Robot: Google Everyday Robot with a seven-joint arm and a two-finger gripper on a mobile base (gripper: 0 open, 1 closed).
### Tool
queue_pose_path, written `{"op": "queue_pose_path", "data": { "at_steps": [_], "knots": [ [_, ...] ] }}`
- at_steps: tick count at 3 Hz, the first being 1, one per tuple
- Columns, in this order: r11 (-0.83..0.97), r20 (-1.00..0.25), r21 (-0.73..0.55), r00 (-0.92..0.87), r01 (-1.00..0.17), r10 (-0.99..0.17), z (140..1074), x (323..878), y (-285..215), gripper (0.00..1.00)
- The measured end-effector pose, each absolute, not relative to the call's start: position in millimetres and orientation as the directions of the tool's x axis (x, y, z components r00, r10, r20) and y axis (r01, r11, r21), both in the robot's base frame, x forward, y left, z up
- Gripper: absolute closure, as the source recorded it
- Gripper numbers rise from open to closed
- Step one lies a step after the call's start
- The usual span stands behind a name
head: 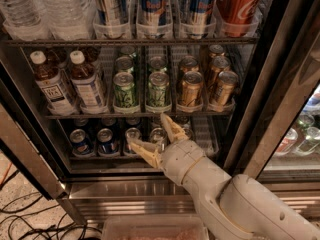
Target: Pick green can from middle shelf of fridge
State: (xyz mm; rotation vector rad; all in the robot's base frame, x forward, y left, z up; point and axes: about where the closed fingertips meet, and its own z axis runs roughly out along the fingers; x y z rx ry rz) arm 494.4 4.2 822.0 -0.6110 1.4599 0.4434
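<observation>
The fridge [125, 190] stands open in front of me. On the middle shelf [100, 116] two green cans stand at the front, one [124, 90] left of the other [158, 90], with more green cans behind them. My gripper [156, 138] is open and empty. It sits just below the middle shelf's front rail, under the right green can and in front of the lower rack. One finger [172, 127] points up toward the rail, the other [142, 151] points left.
Gold-bronze cans [191, 89] stand right of the green ones, and tea bottles [52, 86] stand to their left. Blue cans [80, 142] stand in the left part of the lower rack. Tall blue-silver cans [152, 6] and a red can [239, 4] are above. Cables [30, 219] lie on the floor.
</observation>
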Motion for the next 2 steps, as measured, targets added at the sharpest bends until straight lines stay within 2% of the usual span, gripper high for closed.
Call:
{"op": "queue_pose_path", "data": {
  "at_steps": [2],
  "knots": [
    [0.769,-0.993,-0.120,0.086,-0.628,-0.085,824.4,498.6,6.5,0.31]
  ]
}}
